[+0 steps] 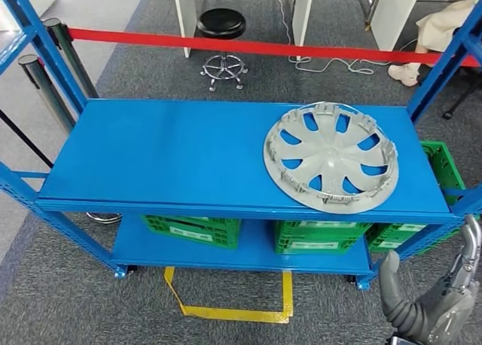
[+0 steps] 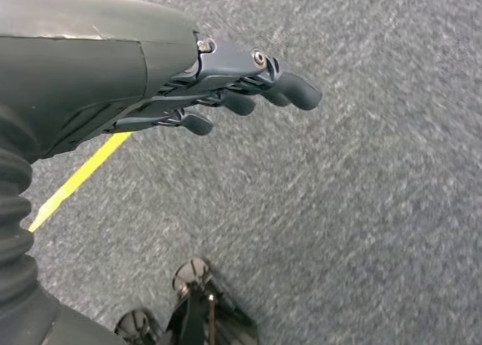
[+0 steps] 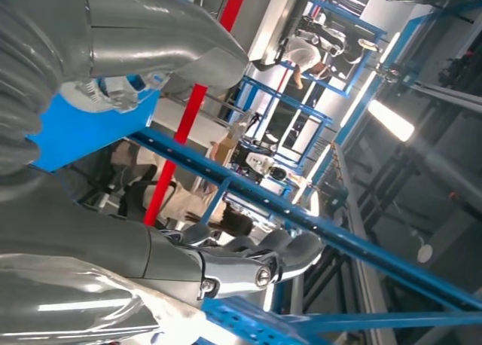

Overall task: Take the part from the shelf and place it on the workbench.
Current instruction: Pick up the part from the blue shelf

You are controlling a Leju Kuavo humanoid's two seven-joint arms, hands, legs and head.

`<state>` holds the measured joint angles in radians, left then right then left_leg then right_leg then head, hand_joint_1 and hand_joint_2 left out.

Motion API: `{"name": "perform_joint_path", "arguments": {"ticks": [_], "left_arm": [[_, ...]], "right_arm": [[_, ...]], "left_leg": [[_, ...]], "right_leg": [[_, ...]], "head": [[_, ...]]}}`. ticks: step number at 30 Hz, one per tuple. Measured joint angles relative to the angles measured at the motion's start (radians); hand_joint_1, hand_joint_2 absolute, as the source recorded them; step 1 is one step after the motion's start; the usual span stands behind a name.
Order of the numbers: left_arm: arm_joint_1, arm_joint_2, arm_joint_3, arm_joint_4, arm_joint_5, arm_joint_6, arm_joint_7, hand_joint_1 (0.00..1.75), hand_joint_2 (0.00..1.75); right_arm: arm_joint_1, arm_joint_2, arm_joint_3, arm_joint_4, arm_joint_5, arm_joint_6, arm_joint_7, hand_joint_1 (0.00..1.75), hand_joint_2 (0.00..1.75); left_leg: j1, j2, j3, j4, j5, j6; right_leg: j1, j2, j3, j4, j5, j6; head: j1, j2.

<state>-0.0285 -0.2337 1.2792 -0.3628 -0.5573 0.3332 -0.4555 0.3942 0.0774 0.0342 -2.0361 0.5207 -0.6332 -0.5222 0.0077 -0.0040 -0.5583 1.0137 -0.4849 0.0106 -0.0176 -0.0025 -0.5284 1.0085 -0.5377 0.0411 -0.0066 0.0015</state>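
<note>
A grey wheel cover [image 1: 330, 156] lies flat, ribs up, on the right half of the blue shelf's top board [image 1: 170, 153]. My right hand [image 1: 440, 296] hangs below and to the right of the shelf's front corner, fingers apart and holding nothing; in the right wrist view its fingers [image 3: 267, 254] stretch out with a shelf post behind them. My left hand [image 2: 239, 85] hangs over grey carpet in the left wrist view, fingers straight and holding nothing.
Green crates [image 1: 193, 230] sit on the lower shelf and one [image 1: 443, 164] stands at the right end. Yellow floor tape [image 1: 233, 307] marks the carpet in front. Behind the shelf run a red barrier belt [image 1: 256, 47], a black stool [image 1: 221, 29] and white table legs.
</note>
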Motion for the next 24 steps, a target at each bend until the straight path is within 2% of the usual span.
{"name": "perform_joint_path", "arguments": {"ticks": [1, 2, 4, 5, 6, 7, 9, 10, 11, 13, 15, 17, 19, 20, 21, 22, 24], "left_arm": [[0.0, 0.001, 0.0, 0.0, -0.001, 0.001, 0.0, 0.0, 1.75], [-0.001, 0.002, 0.0, 0.001, -0.003, 0.002, 0.0, 0.0, 1.75], [-0.002, 0.003, 0.0, 0.002, -0.01, 0.003, -0.002, 0.0, 1.75], [-0.002, 0.003, 0.0, 0.003, -0.016, 0.004, -0.005, 0.0, 1.75], [-0.001, 0.002, 0.0, 0.003, -0.023, 0.005, -0.01, 0.0, 1.75], [-0.001, 0.002, -0.001, 0.003, -0.032, 0.006, -0.017, 0.0, 1.75], [0.001, 0.002, -0.003, 0.004, -0.046, -0.004, -0.037, 0.0, 1.75], [0.001, 0.003, -0.004, 0.004, -0.05, -0.015, -0.05, 0.0, 1.75], [0.001, 0.003, -0.004, 0.004, -0.052, -0.025, -0.062, 0.0, 1.75], [0.001, 0.003, -0.004, 0.005, -0.05, -0.036, -0.077, 0.0, 1.75], [0.0, 0.004, -0.003, 0.004, -0.045, -0.033, -0.081, 0.0, 0.87], [-0.001, 0.006, 0.001, 0.004, -0.036, -0.023, -0.08, 0.0, 0.0], [0.0, 0.006, 0.006, 0.004, -0.031, -0.011, -0.07, 0.0, 0.0], [0.0, 0.006, 0.01, 0.004, -0.031, -0.005, -0.063, 0.0, 0.0], [0.001, 0.006, 0.013, 0.004, -0.031, -0.002, -0.059, 0.0, 0.0], [0.001, 0.006, 0.016, 0.004, -0.03, 0.001, -0.057, 0.0, 0.0], [0.0, 0.006, 0.021, 0.004, -0.029, 0.01, -0.053, 0.0, 0.0]], "right_arm": [[0.0, 0.0, 0.0, 0.0, 0.0, 0.0, -0.001, 0.0, 1.75], [0.0, 0.0, 0.0, 0.0, 0.0, 0.0, -0.001, 0.0, 1.75], [0.003, 0.0, 0.0, 0.0, -0.001, -0.001, -0.001, 0.0, 1.75], [0.005, 0.0, -0.001, 0.0, -0.002, -0.001, -0.001, 0.0, 1.75], [0.007, 0.0, -0.001, 0.0, -0.004, -0.002, -0.001, 0.0, 1.75], [0.009, 0.0, -0.002, 0.0, -0.006, -0.003, -0.002, 0.0, 1.31], [0.011, 0.0, -0.005, -0.002, -0.009, -0.004, -0.006, 0.0, 0.44], [0.012, 0.0, -0.007, -0.004, -0.01, -0.004, -0.009, 0.0, 0.0], [0.014, 0.0, -0.008, -0.006, -0.011, -0.004, -0.012, 0.0, 0.0], [0.021, 0.0, -0.01, -0.013, -0.014, -0.005, -0.017, 0.0, 0.0], [0.027, 0.0, -0.011, -0.018, -0.015, -0.006, -0.021, 0.0, 0.0], [0.028, 0.0, -0.012, -0.023, -0.014, -0.005, -0.027, 0.0, 0.0], [0.028, 0.0, -0.013, -0.025, -0.014, -0.005, -0.033, 0.0, 0.0], [0.028, 0.0, -0.013, -0.025, -0.014, -0.004, -0.035, 0.0, 0.0], [0.028, 0.0, -0.013, -0.025, -0.014, -0.004, -0.037, 0.0, 0.0], [0.028, 0.0, -0.013, -0.025, -0.014, -0.004, -0.037, 0.0, 0.0], [0.028, 0.0, -0.014, -0.025, -0.014, -0.005, -0.039, 0.0, 0.0]], "left_leg": [[0.001, 0.0, 0.001, -0.004, 0.002, 0.007], [0.002, 0.001, 0.003, -0.007, 0.003, 0.013], [-0.001, 0.001, 0.002, -0.007, 0.001, 0.02], [-0.003, 0.001, 0.003, -0.007, 0.0, 0.022], [-0.004, 0.001, 0.004, -0.006, -0.001, 0.023], [-0.005, 0.001, 0.007, -0.006, -0.003, 0.023], [-0.007, 0.0, 0.014, -0.006, -0.007, 0.021], [-0.009, -0.001, 0.016, -0.003, -0.01, 0.018], [-0.01, -0.001, 0.016, -0.002, -0.012, 0.013], [-0.012, -0.001, 0.013, 0.001, -0.013, 0.003], [-0.011, -0.001, 0.012, 0.007, -0.02, -0.006], [-0.009, 0.0, -0.012, 0.067, -0.06, -0.018], [-0.004, 0.0, -0.069, 0.195, -0.123, -0.027], [-0.002, 0.0, -0.096, 0.253, -0.143, -0.03], [0.0, 0.0, -0.11, 0.282, -0.144, -0.033], [0.002, 0.0, -0.107, 0.273, -0.124, -0.034], [0.006, 0.0, -0.052, 0.15, -0.047, -0.033]], "right_leg": [[0.0, 0.0, -0.012, 0.024, -0.017, 0.003], [-0.001, 0.001, -0.037, 0.072, -0.044, 0.006], [-0.001, 0.001, -0.106, 0.213, -0.106, 0.008], [-0.001, 0.001, -0.135, 0.268, -0.122, 0.009], [-0.001, 0.001, -0.148, 0.287, -0.117, 0.009], [-0.001, 0.001, -0.139, 0.264, -0.091, 0.007], [0.0, 0.001, -0.079, 0.131, -0.016, 0.0], [0.001, 0.001, -0.047, 0.065, 0.008, -0.004], [0.002, 0.002, -0.025, 0.022, 0.02, -0.008], [0.006, 0.004, -0.013, 0.002, 0.018, -0.013], [0.003, 0.004, -0.011, -0.001, 0.022, -0.021], [-0.003, 0.001, -0.007, -0.006, 0.023, -0.03], [-0.003, -0.002, -0.006, -0.006, 0.021, -0.034], [-0.003, -0.003, -0.005, -0.006, 0.021, -0.035], [-0.004, -0.002, -0.004, -0.005, 0.02, -0.035], [-0.004, -0.002, -0.002, -0.005, 0.019, -0.035], [-0.006, -0.001, 0.005, -0.005, 0.015, -0.031]], "head": [[0.002, 0.0], [0.004, 0.0], [0.007, 0.0], [0.008, 0.0], [0.008, 0.0], [0.008, 0.0], [0.008, 0.0], [0.008, 0.0], [0.008, 0.0], [0.007, 0.0], [0.006, 0.0], [0.002, 0.0], [-0.002, 0.0], [-0.002, 0.0], [-0.002, 0.0], [-0.002, 0.0], [-0.002, 0.0]]}}
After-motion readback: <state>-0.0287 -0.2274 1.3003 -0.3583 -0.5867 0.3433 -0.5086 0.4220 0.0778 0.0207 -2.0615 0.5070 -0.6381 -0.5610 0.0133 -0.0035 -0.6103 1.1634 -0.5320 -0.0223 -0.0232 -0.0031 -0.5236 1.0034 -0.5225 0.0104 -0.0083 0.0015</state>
